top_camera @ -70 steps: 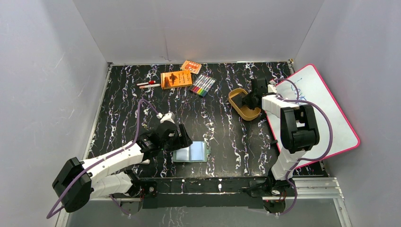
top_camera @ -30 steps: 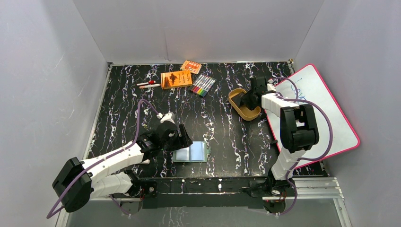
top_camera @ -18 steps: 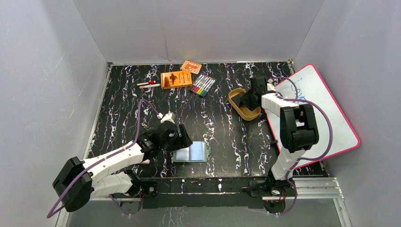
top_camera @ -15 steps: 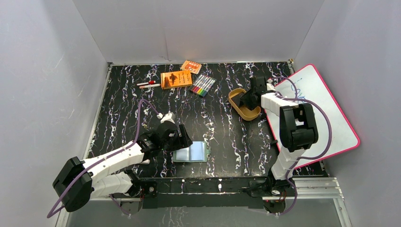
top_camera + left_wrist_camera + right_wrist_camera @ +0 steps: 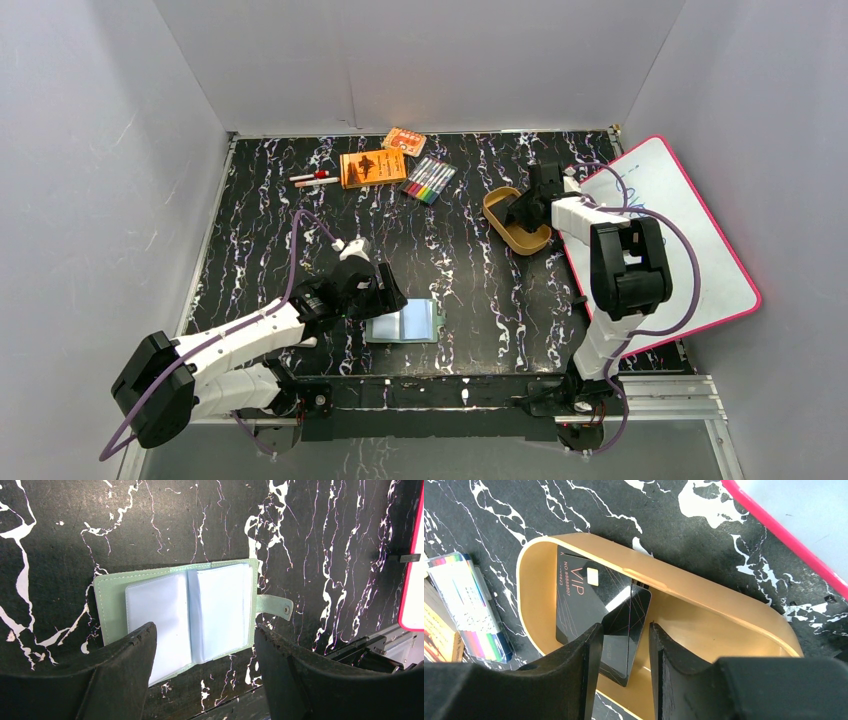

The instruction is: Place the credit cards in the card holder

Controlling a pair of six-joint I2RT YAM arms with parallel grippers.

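Note:
The card holder [image 5: 403,323] lies open on the black marble table, sage green with pale clear sleeves [image 5: 185,615] and its snap tab to the right. My left gripper [image 5: 205,630] hovers open over it, one finger on each side, touching nothing. My right gripper [image 5: 625,627] reaches into the tan oval tray [image 5: 684,582], where two dark credit cards lie. One card marked VIP [image 5: 576,602] rests flat. The other credit card [image 5: 634,610] sits tilted between the fingers, with a gap to the right finger. The right jaws stand partly apart.
At the back of the table lie two orange boxes [image 5: 372,168], a pack of coloured markers [image 5: 430,178] and two pens [image 5: 315,179]. A pink-framed whiteboard [image 5: 670,240] leans at the right, close beside the tray [image 5: 492,212]. Grey walls enclose the table.
My right gripper has shifted slightly inside the tray and its jaws have moved a little. The left arm and the card holder have not moved.

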